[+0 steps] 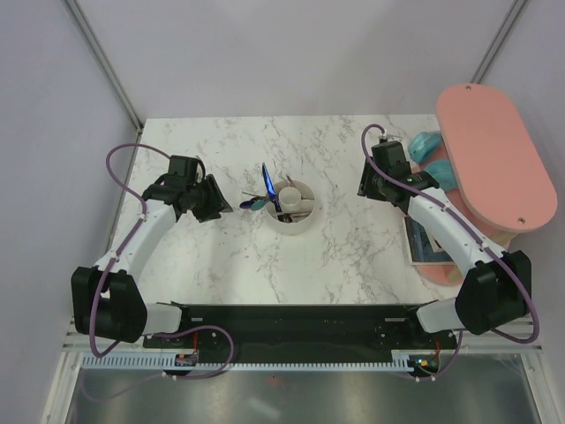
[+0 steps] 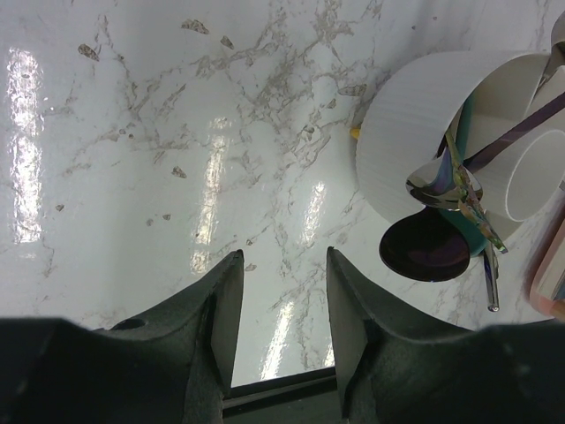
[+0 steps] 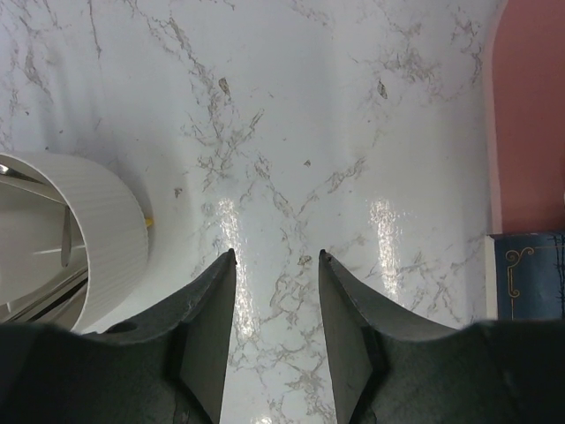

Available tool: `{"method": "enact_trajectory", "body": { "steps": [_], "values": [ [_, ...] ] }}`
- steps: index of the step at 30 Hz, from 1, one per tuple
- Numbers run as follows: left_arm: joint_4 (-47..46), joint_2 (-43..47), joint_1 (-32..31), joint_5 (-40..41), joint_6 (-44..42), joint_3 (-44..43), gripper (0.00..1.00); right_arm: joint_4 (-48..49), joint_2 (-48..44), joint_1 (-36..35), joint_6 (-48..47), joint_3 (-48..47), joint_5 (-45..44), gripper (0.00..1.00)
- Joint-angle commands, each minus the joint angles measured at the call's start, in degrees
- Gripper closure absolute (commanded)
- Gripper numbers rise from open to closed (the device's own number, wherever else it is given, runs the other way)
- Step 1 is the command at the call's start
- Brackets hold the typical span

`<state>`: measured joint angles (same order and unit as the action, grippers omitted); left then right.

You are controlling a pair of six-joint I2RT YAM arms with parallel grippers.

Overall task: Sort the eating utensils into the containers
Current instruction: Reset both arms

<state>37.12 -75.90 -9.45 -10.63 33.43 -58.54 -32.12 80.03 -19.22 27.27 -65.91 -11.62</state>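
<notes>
The white round container (image 1: 292, 207) stands mid-table with several eating utensils (image 1: 269, 192) sticking out of it, a blue-handled one pointing up-left. In the left wrist view the container (image 2: 415, 141) is at the right, with silver spoon bowls (image 2: 444, 181), a purple handle (image 2: 521, 132) and a black spoon bowl (image 2: 425, 250) hanging over its rim. My left gripper (image 1: 222, 201) hovers just left of the container, open with nothing between its fingers (image 2: 226, 300). My right gripper (image 1: 364, 187) is open and empty to the container's right; its view shows the container (image 3: 84, 225) at the left edge.
A large pink oval board (image 1: 496, 163) lies at the right edge, with teal items (image 1: 433, 159) beside it and a blue box (image 1: 425, 246) under the right arm. The blue box (image 3: 530, 276) and pink board (image 3: 530, 106) show at the right of the right wrist view.
</notes>
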Motion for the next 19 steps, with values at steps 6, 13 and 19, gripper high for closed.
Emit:
{"method": "enact_trajectory", "body": {
  "steps": [6, 13, 19],
  "values": [
    [-2.1, 0.1, 0.3, -0.3, -2.0, -1.7, 0.51, 0.2, 2.1, 0.3, 0.4, -2.7, 1.1, 0.50],
    [-2.1, -0.1, 0.3, -0.1, -1.4, -1.2, 0.52, -0.2, 2.5, 0.3, -0.2, -3.3, 1.0, 0.50],
    [-2.9, 0.2, 0.3, -0.8, -1.7, -1.0, 0.50, -0.3, 2.8, 0.4, -0.4, -2.8, 1.1, 0.50]
  ]
}}
